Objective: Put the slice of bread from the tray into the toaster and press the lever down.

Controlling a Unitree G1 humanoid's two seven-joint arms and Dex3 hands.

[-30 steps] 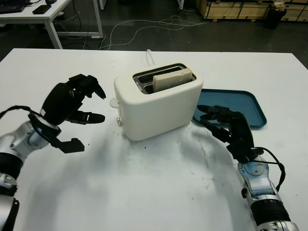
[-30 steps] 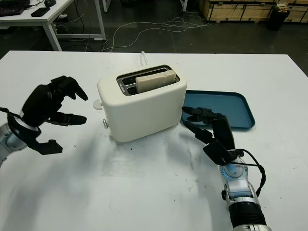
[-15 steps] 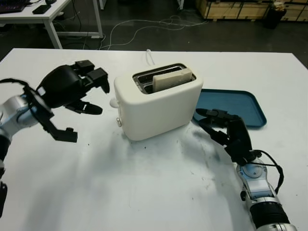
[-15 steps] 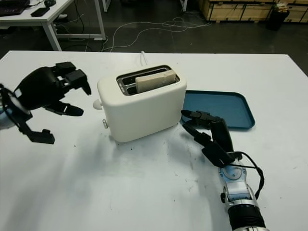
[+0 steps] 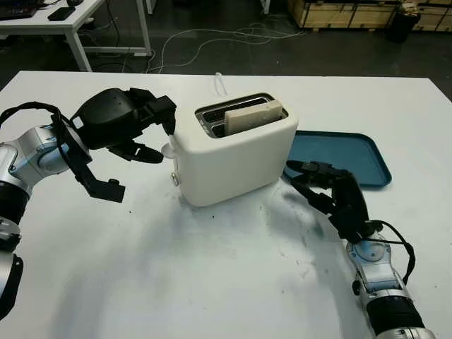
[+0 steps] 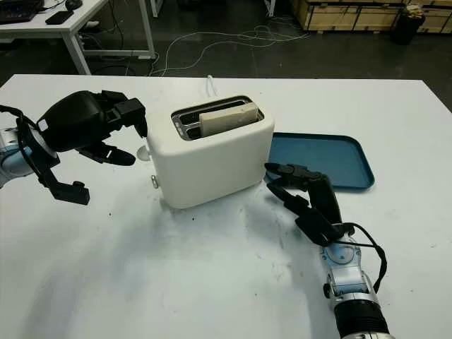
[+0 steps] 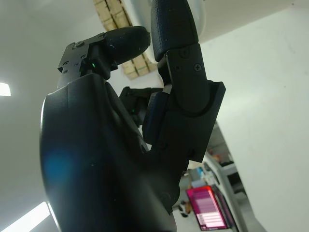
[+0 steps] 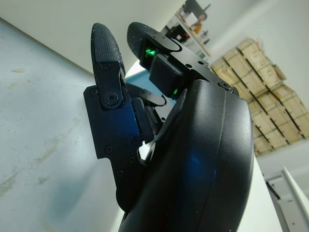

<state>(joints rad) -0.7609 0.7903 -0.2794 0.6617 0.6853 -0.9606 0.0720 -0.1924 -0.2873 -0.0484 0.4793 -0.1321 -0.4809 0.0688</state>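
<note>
A white counter [image 5: 212, 282] in a workshop, cables trailing on the dark floor behind. The left hand [image 5: 123, 127] is up off the counter at the toaster's lever end, holding nothing, its fingertips [image 5: 168, 116] just above the small white lever knob [image 5: 168, 150]. That knob sits high on the end face, so the lever looks not yet pressed. The cream toaster [image 5: 233, 159] stands mid-counter with the slice of bread [image 5: 253, 115] in its slot, top edge poking out. The right hand [image 5: 328, 191] is low by the toaster's other end, empty, just in front of the bare blue tray [image 5: 353, 152]. To do it well: set a fingertip squarely on the knob and drive straight down, no sideways shove, or the light toaster may skid.
</note>
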